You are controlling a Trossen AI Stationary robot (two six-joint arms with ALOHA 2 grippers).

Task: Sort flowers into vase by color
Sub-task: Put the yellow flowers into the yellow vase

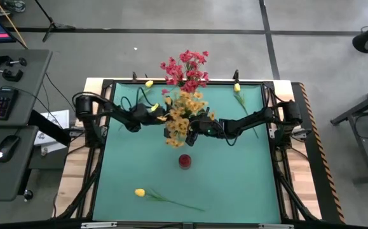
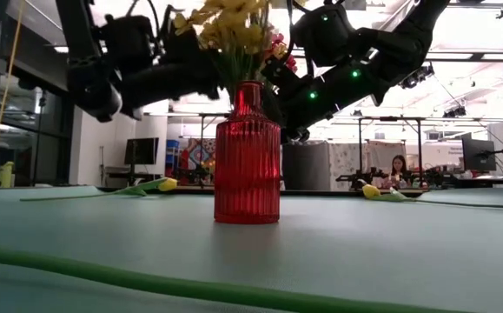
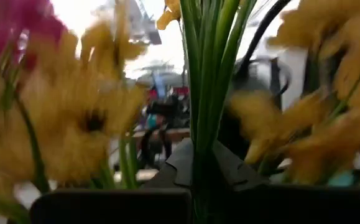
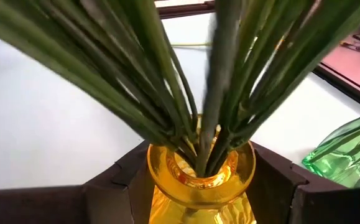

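A bunch of orange-yellow flowers (image 1: 180,117) stands with its green stems (image 4: 198,93) in a yellow glass vase (image 4: 198,180) near the table's middle. My left gripper (image 1: 164,118) comes from the left and is shut on the stems (image 3: 204,93) above the vase. My right gripper (image 1: 193,130) comes from the right and is part open around the vase. Pink-red flowers (image 1: 187,70) stand at the far edge; their vase is green glass. A red ribbed vase (image 2: 247,156) stands nearer. Single yellow tulips (image 1: 139,191), (image 1: 149,83), (image 1: 237,88) lie flat on the table. My left gripper pinches the bundled green stems (image 3: 199,143) of the orange-yellow bunch between its two fingers, lying level across them from the table's left. The stems stand upright and their lower ends sit in the yellow vase. My right gripper has the yellow vase's neck (image 4: 167,163), just below the rim, between its two fingers (image 4: 114,180), level from the table's right. The vase is upright; its base is hidden.
The green glass vase (image 4: 347,155) stands close beside the yellow one. The red vase (image 1: 184,161) is just near of both grippers. One tulip's long stem (image 2: 190,283) runs across the near table. Bare green table (image 1: 234,184) lies to the near right and near left.
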